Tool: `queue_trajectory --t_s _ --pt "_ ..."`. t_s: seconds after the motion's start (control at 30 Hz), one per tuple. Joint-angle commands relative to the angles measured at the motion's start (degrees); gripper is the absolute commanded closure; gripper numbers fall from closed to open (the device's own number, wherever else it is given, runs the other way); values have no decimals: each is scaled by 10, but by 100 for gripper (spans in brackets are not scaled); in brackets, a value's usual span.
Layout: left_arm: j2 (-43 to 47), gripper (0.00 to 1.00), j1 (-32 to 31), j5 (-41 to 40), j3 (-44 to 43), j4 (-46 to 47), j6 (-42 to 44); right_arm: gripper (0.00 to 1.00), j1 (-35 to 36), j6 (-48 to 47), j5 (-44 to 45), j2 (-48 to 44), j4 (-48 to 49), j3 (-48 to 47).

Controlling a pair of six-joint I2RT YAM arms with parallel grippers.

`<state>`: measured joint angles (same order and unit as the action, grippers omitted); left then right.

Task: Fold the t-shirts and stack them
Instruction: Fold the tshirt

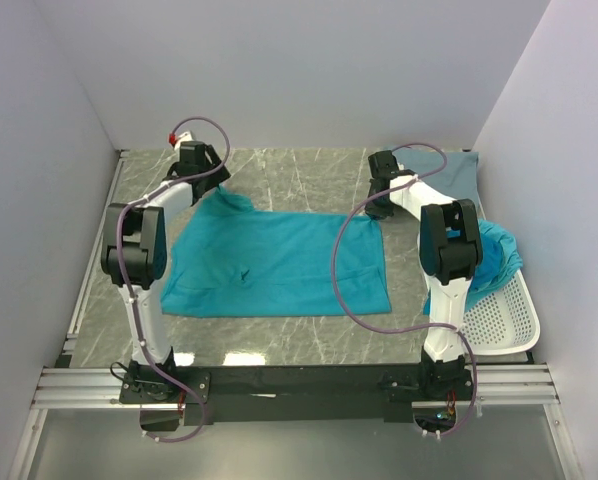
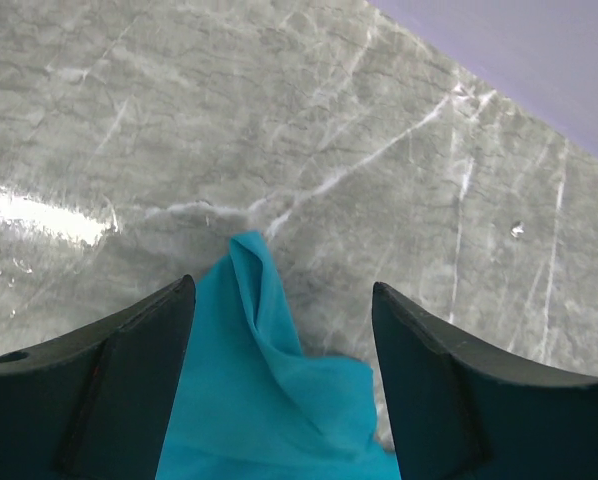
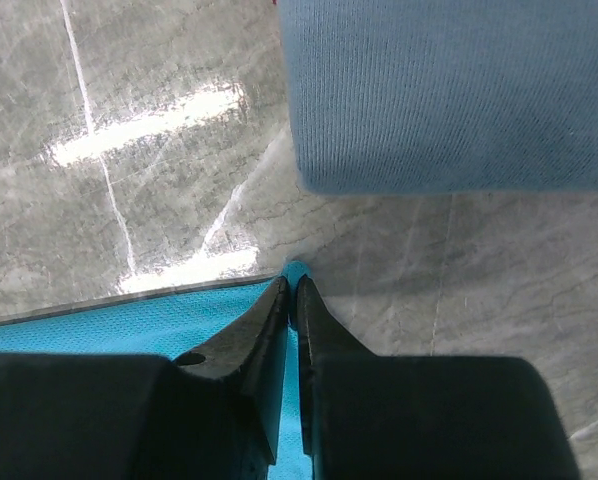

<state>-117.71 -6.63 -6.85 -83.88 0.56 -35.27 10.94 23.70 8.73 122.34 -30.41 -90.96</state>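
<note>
The teal t-shirt is pinched at its upper-right corner by the right end effector, its upper-left tip straddled by the released left end effector.

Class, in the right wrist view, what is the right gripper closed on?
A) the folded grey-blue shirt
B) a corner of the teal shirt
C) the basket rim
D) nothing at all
B: the right gripper pinches a corner of the teal shirt; the grey-blue shirt lies apart beyond it.
</note>
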Motion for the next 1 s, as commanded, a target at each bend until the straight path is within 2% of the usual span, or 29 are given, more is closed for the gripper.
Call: queue_trajectory --t_s 0.0,0.37,0.73,0.9,0.97 --pt "-17 25 2 -21 -41 -20 11 87 -6 -2 -1 -2 -11 -12" --pt "-56 36 2 -16 -67 -44 0 88 -5 -3 -6 -2 -6 -12" --pt "-98 42 2 -7 -107 -59 -1 89 -5 -4 -11 -4 -2 -7" --pt "-113 51 2 -5 -117 -57 -2 89 -6 -5 -13 -5 1 -6" --pt "-116 57 2 -4 -120 -57 -2 89 -6 -6 -13 -5 2 -6"
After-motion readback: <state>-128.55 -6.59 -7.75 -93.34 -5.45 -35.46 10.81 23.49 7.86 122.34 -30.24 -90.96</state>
